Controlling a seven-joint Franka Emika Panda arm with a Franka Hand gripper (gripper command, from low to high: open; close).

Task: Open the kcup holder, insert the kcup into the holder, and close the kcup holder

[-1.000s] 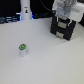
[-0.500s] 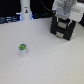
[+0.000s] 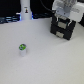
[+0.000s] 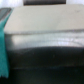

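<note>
The kcup holder [image 3: 62, 28] is a black boxy unit at the exterior view's upper right, on the white table. My gripper [image 3: 64, 17] hangs right over its top; the white arm hides the fingers, so I cannot tell if they are open. The kcup [image 3: 22, 49], a small white pod with a green top, stands alone on the table toward the exterior view's left, far from the gripper. The wrist view is blurred and shows the holder's dark body [image 4: 45, 55] very close, with a grey top face above it.
The white base of my arm, with a dark mark, stands at the back on the exterior view's left. A teal strip [image 4: 2, 45] runs along one edge of the wrist view. The white table [image 3: 45, 62] spreads around the kcup.
</note>
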